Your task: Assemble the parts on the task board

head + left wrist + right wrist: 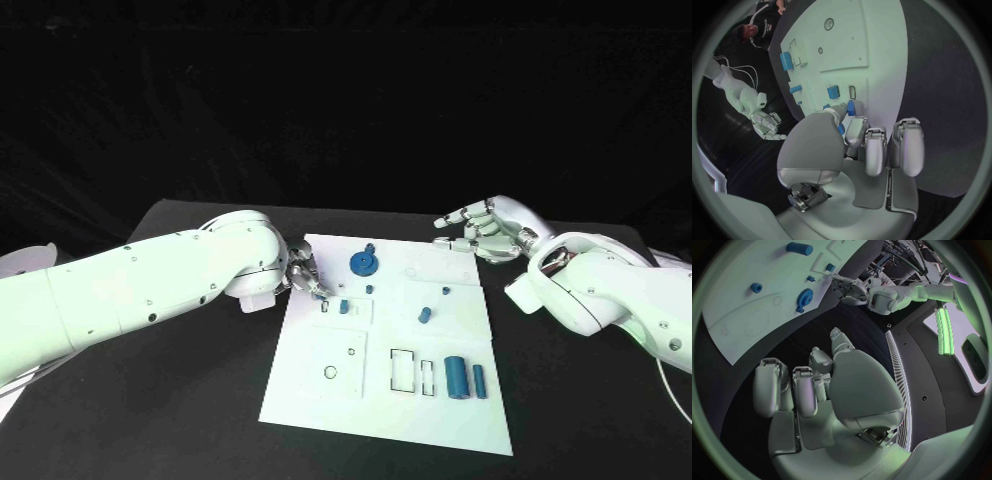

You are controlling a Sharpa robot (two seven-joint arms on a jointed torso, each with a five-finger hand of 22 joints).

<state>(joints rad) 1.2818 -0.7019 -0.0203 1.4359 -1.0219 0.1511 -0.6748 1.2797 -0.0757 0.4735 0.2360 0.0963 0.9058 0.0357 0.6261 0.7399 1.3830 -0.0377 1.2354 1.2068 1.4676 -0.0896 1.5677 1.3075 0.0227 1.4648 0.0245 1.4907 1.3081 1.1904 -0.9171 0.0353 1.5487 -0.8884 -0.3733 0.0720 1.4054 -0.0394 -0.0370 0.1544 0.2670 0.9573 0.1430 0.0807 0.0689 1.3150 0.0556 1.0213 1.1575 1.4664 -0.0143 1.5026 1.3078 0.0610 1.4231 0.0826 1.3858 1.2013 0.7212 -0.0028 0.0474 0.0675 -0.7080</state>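
Note:
The white task board (378,400) lies mid-table. A blue gear (364,263) sits near its far edge, with small blue parts (424,315) around the middle and two long blue pieces (456,376) at the near right. My left hand (303,276) hovers over the board's left edge beside a small blue block (346,306) and an empty slot (327,307). In the left wrist view, thumb and a finger pinch a small blue part (851,107) just above the board (873,45). My right hand (483,232) hangs off the far right corner, fingers apart, holding nothing.
Black table (173,400) surrounds the board on all sides. Outlined slots (405,372) and round holes (330,372) mark the board's near half. The right wrist view shows the gear (805,296) and my left hand (851,290) across the board.

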